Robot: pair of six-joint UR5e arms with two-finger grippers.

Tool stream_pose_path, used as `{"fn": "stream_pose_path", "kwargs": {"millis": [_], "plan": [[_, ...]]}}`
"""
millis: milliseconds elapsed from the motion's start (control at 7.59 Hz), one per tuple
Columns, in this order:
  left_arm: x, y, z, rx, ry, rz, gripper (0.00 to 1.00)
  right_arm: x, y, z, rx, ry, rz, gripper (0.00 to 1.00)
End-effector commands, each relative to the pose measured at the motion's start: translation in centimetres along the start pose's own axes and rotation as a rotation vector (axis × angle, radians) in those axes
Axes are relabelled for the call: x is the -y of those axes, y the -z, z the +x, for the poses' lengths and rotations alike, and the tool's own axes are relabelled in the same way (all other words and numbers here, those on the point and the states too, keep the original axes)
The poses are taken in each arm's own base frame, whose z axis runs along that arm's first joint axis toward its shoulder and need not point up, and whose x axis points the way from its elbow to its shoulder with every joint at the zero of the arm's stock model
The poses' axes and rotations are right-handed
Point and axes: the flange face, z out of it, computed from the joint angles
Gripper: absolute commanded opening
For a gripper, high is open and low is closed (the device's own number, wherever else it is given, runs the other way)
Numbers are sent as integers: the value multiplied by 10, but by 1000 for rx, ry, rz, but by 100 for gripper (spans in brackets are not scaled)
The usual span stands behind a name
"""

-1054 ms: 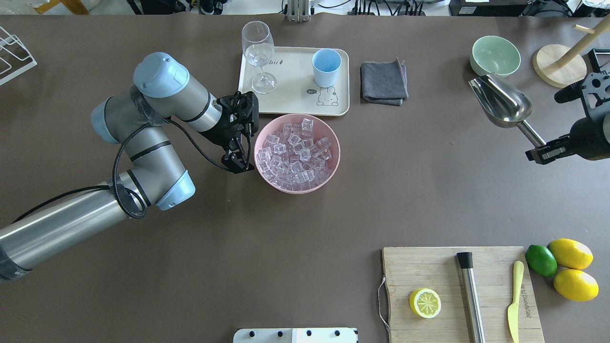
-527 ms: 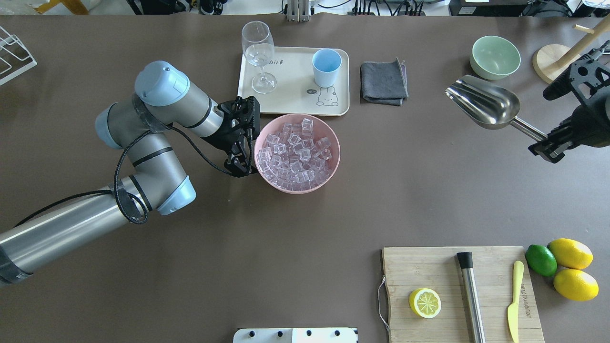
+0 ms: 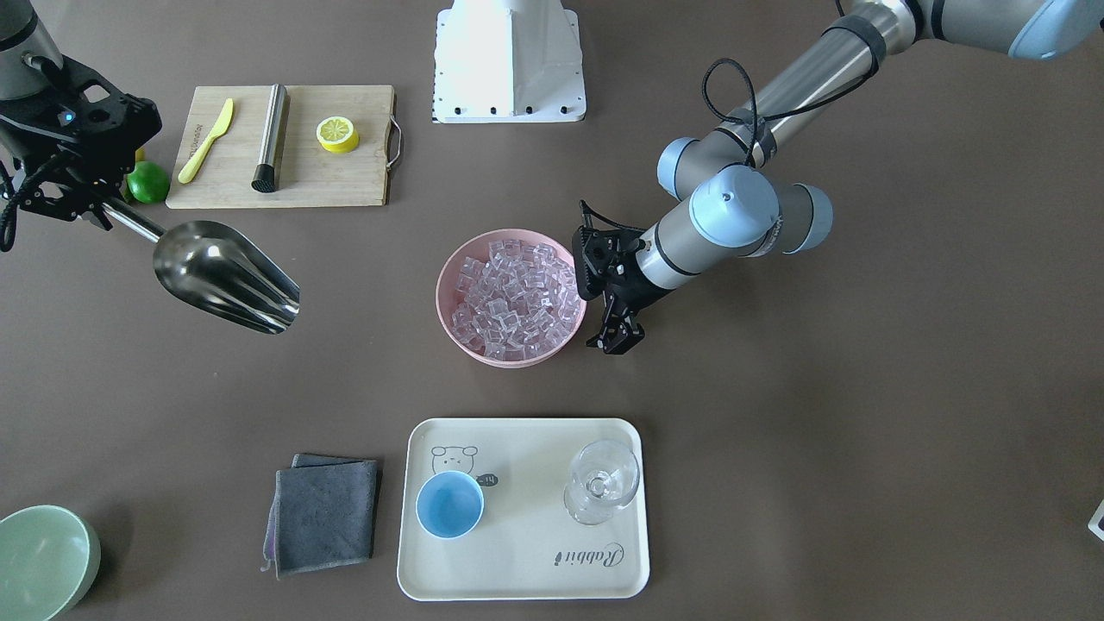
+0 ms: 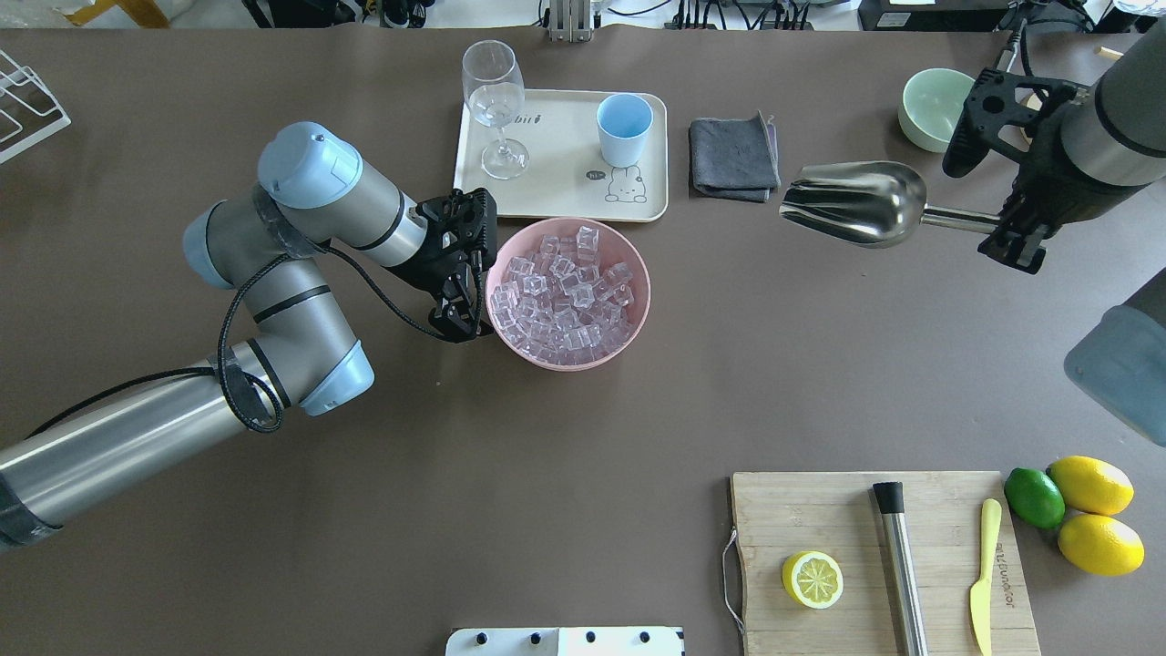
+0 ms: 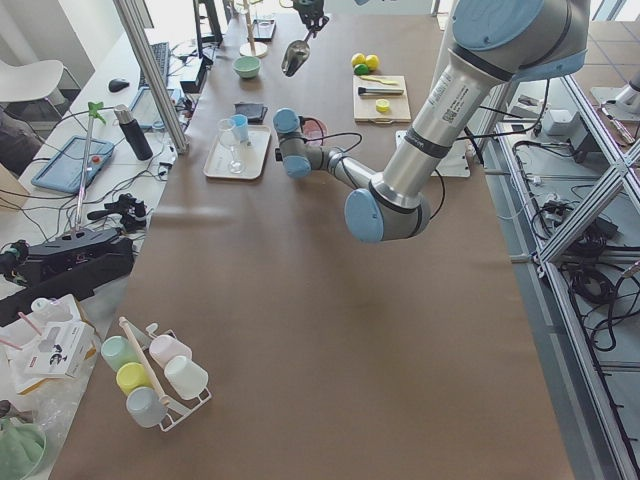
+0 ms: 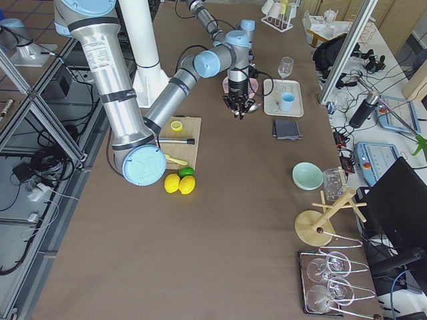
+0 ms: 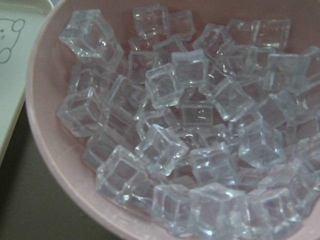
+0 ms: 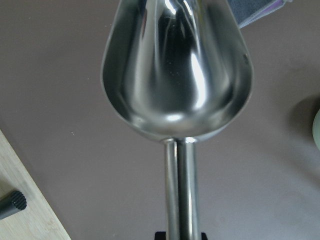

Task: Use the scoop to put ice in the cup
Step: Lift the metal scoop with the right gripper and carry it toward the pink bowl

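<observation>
Two hands: right hand (image 4: 1007, 239) clamped on the empty scoop (image 4: 856, 214); left hand (image 4: 458, 319), closure unclear, beside pink bowl (image 4: 648, 290). Best entry: open front low into the ice (image 4: 565, 292).

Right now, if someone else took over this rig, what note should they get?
Right gripper: shut on the handle of the scoop, which is empty and held above the table.
Left gripper: beside the pink bowl; open or shut unclear.
Ice: all in the pink bowl.
Cup: empty, upright on the tray.
Done: scoop is in hand.
Left: scoop ice from the bowl, carry it to the cup, tip it in.
</observation>
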Motion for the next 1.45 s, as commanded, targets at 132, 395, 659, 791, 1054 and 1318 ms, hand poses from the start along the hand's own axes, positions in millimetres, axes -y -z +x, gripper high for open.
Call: {"fn": "stream_pose_path", "kwargs": {"millis": [132, 395, 659, 791, 1054, 1318], "plan": [[2, -4, 4, 0, 14, 3, 99, 106, 15, -18, -6, 105, -96, 0], [2, -3, 4, 1, 12, 5, 99, 155, 38, -41, -45, 142, -202, 0], [2, -3, 4, 1, 12, 5, 99, 185, 43, -45, -55, 255, -283, 0], [0, -3, 4, 1, 13, 3, 99, 185, 46, -51, -59, 263, -307, 0], [0, -3, 4, 1, 14, 3, 99, 196, 28, -84, -93, 306, -412, 0], [2, -4, 4, 0, 13, 4, 99, 251, 26, -99, -66, 315, -532, 0]]}}
